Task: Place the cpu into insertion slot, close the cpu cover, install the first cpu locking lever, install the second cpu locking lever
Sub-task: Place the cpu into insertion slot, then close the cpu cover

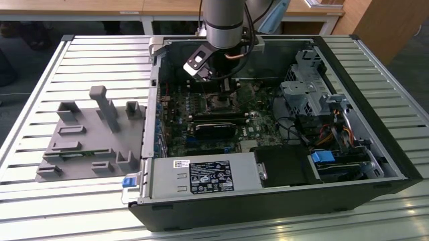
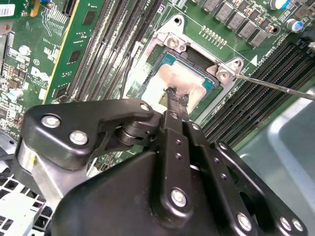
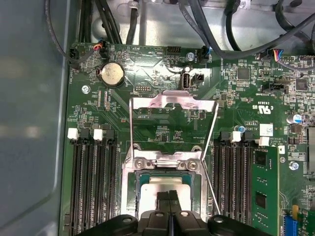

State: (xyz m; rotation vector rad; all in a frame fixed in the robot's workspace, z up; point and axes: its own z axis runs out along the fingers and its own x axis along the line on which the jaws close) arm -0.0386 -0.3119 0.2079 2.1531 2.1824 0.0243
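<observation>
Though half hidden, seemingly one cpu [image 3: 148,192]

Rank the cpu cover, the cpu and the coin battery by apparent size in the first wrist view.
1. cpu cover, swung open, largest.
2. cpu, partly hidden behind the claw.
3. coin battery, clearly smallest.

Upright arm [image 1: 226,20], fingers [image 3: 163,202] nearly together, tips straight down.

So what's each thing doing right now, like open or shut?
cpu: lying in the insertion slot.
cpu cover: open, flipped back.
locking lever: loose, not hooked down.
gripper: nearly shut, tips on the cpu.
</observation>
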